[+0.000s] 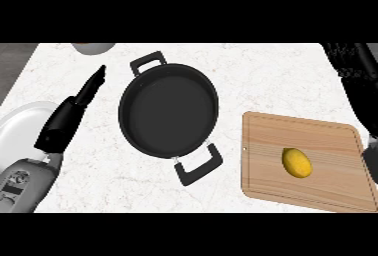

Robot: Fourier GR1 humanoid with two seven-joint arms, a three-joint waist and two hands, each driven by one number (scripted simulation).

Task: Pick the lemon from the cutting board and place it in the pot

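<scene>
Yellow oval lemon, smooth, on cutting board

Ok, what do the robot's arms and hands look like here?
The left robot hand is black, slim and elongated, on a rounded grey left forearm with dark recessed markings. The right robot hand, partly cut off by the edge, is black too, with a ribbed surface; a sliver of grey right forearm shows below it. No cables visible.
</scene>
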